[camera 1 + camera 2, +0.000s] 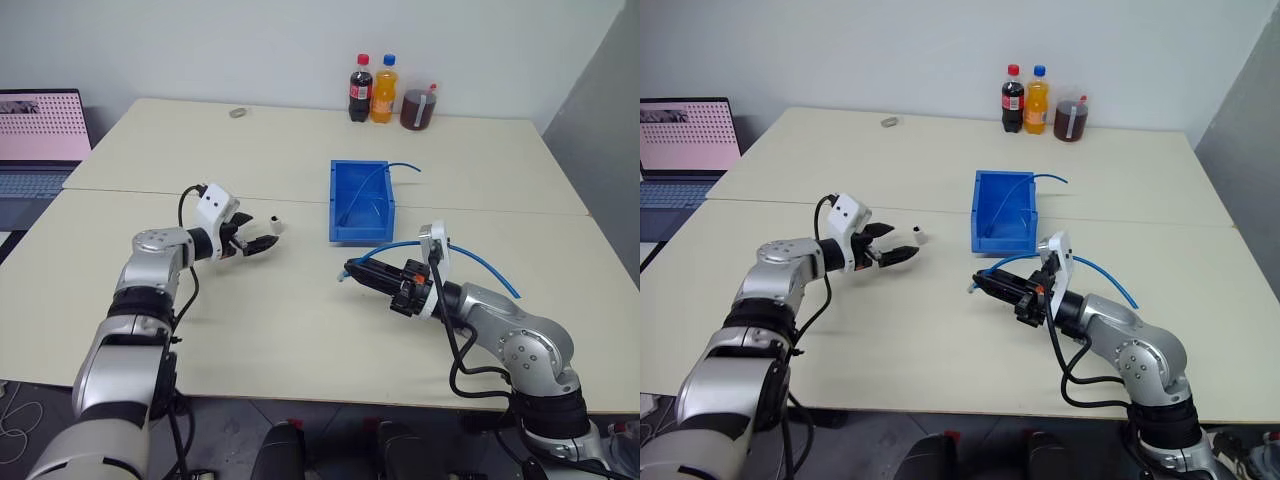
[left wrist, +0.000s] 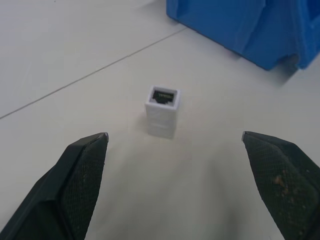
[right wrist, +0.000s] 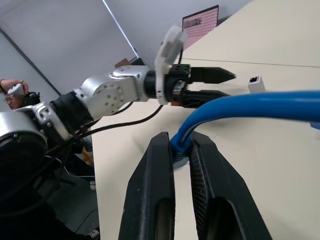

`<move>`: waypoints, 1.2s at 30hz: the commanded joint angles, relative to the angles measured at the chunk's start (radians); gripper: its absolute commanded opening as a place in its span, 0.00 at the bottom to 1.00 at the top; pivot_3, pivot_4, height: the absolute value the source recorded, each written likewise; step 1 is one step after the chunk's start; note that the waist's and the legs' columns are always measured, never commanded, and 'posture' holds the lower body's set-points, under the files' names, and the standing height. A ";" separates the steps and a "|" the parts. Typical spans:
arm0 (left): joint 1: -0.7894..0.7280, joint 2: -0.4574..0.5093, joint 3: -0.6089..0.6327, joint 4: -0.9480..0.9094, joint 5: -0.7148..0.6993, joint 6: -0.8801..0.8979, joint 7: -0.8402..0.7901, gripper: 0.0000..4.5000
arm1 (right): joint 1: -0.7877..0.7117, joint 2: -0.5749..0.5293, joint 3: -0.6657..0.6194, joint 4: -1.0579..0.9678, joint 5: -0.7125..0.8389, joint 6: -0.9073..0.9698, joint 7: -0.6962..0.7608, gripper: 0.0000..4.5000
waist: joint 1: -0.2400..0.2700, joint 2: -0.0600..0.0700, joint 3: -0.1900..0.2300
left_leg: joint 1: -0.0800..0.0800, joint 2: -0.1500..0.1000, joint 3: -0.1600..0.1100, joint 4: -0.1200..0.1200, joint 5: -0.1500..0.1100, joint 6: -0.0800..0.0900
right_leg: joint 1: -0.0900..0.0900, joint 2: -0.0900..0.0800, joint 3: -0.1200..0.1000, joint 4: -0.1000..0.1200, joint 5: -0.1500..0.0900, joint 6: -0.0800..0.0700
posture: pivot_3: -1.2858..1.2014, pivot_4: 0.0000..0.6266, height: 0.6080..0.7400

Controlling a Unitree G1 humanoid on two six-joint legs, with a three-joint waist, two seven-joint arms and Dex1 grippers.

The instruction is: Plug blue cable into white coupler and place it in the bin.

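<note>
- White coupler [image 2: 162, 111] standing upright on table [image 1: 300, 330], socket face up, just past the tips of left gripper [image 1: 262, 238], roughly centred on the gap, not touched.
- Left gripper jaws spread wide, nothing between them.
- Right gripper [image 3: 181, 150] clamped on blue cable [image 3: 250, 106] close to the plug end; cord arcs away from the fingers and off to the right.
- Right gripper just short of the bin's near wall, a little to its right; left gripper and coupler well to the bin's left.
- Second blue cord [image 1: 372, 180] lying inside the bin, one end draped over its far right rim.
- Left wrist view: coupler's open port with contacts visible, corner of the bin behind it.
- Right wrist view: pinch on the cable, left gripper and coupler beyond.
- Head views: bottles [image 1: 372, 90] far beyond the bin, laptop [image 1: 40, 140] far left of it.
</note>
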 commanded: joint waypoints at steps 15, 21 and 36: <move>-0.191 -0.094 0.030 0.285 0.110 -0.106 0.154 0.92 | -0.004 -0.020 0.000 -0.094 0.012 0.007 -0.038 0.03 | 0.000 0.000 0.000 | -0.001 0.000 0.000 0.000 0.000 0.000 | -0.001 0.000 0.000 0.001 0.002 -0.004 | 0.52 0.24 1.00; -0.196 -0.123 0.051 0.299 0.113 -0.099 0.200 0.68 | -0.002 -0.024 -0.001 -0.107 0.021 0.015 -0.052 0.03 | -0.001 0.000 0.000 | -0.001 0.000 0.000 0.000 0.000 0.000 | -0.001 0.000 0.000 0.001 0.002 -0.004 | 0.52 0.24 1.00; -0.183 -0.128 0.093 0.304 0.121 -0.099 0.215 0.21 | 0.004 -0.033 -0.012 -0.116 0.025 0.020 -0.065 0.03 | 0.000 0.000 0.000 | -0.001 0.000 0.000 0.000 0.000 0.000 | -0.001 0.000 0.000 0.001 0.003 -0.004 | 0.52 0.24 1.00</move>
